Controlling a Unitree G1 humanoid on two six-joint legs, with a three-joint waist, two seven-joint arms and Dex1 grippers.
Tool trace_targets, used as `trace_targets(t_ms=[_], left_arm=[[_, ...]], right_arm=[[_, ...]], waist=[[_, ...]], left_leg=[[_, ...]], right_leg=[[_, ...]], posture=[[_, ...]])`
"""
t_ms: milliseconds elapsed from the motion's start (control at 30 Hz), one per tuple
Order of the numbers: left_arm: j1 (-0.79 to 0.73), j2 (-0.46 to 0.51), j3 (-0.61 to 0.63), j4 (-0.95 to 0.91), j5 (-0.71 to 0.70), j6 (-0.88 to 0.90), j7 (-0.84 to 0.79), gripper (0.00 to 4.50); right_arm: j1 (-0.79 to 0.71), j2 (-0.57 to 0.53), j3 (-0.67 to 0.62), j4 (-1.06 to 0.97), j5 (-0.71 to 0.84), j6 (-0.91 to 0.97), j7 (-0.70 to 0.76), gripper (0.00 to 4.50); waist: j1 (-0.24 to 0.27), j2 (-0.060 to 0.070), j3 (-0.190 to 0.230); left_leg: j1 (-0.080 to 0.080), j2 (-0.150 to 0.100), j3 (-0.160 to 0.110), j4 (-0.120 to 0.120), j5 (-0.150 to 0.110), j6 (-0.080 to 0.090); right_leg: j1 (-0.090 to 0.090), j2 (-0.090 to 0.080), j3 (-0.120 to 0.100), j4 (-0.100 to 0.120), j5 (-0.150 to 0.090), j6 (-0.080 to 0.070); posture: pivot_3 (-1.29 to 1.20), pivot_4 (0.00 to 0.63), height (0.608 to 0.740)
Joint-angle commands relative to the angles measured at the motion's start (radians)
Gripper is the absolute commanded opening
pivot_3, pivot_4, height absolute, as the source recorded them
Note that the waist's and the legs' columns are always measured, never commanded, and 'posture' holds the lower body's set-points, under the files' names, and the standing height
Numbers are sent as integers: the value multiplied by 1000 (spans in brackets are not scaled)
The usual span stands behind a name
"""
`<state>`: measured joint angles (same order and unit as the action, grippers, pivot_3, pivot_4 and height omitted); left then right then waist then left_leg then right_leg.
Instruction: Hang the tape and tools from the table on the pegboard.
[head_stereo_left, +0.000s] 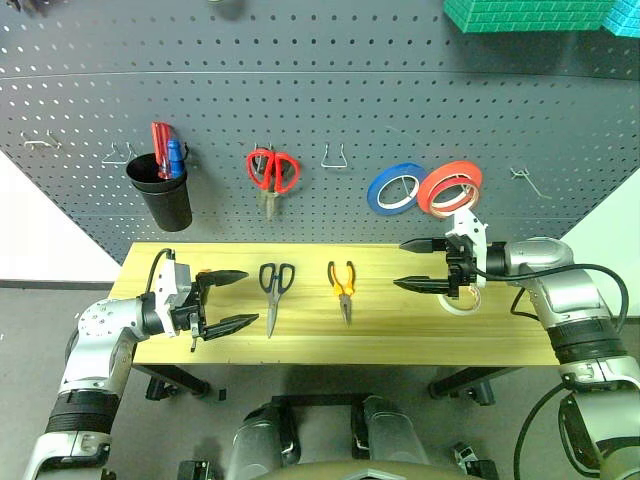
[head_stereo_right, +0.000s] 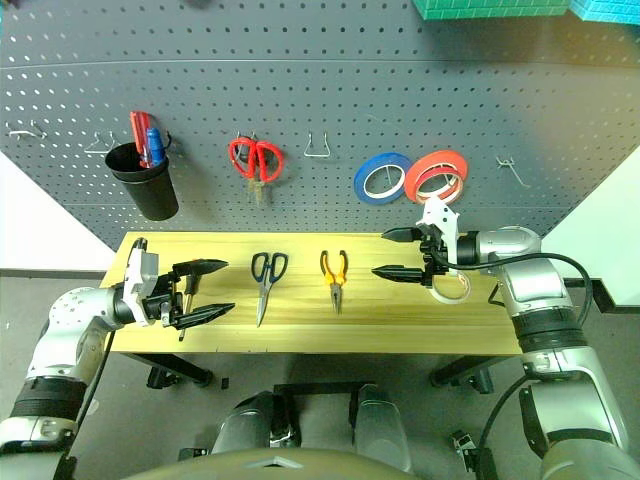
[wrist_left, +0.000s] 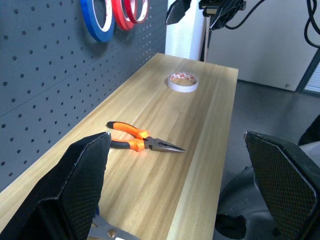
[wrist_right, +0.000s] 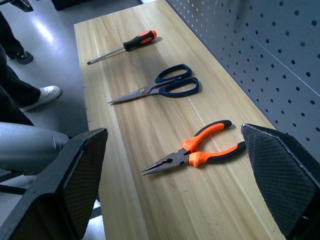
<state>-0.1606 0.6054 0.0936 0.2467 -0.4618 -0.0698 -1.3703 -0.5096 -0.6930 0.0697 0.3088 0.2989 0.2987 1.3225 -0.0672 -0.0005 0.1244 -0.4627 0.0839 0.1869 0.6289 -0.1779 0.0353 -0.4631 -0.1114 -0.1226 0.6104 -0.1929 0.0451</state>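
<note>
My right gripper (head_stereo_left: 415, 265) hovers right of centre, fingers spread wide and empty, beside the tape (wrist_left: 182, 82) lying flat on the table (head_stereo_left: 400, 340). My left gripper (head_stereo_left: 232, 298), equally spread and empty, waits lower left. Scissors (head_stereo_left: 274, 290) and pliers (head_stereo_left: 343, 288) lie mid-frame. To lift the tape cleanly I should pinch its ring wall, then carry it to a free pegboard (head_stereo_left: 320, 90) hook.

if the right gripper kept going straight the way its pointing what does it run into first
Probably the pliers. The open right gripper points along the table toward the robot's left and slightly down; the pliers lie nearest in that line, the black-handled scissors farther on. Height is unclear, so it might pass above them.
</note>
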Motion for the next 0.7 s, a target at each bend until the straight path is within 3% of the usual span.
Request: trace_targets(t_ms=[33,700], left_arm=[[-15,10,17,-14,-12,-2,-3,4475],[-29,4,6,-1,13,-16,-6,4475]], right_arm=[[-17,1,-12,-9,8,-12,2,4500],[3,-18,-11,-21,-30,50,-53,4500]], waist=[[0,0,0],[-1,0,0]], left_leg=[[0,0,0,0,0,0],[0,0,0,0,0,0]], right_leg=[[0,0,0,0,0,0],[0,0,0,0,0,0]], posture=[[-64,114,730],[-76,111,730]])
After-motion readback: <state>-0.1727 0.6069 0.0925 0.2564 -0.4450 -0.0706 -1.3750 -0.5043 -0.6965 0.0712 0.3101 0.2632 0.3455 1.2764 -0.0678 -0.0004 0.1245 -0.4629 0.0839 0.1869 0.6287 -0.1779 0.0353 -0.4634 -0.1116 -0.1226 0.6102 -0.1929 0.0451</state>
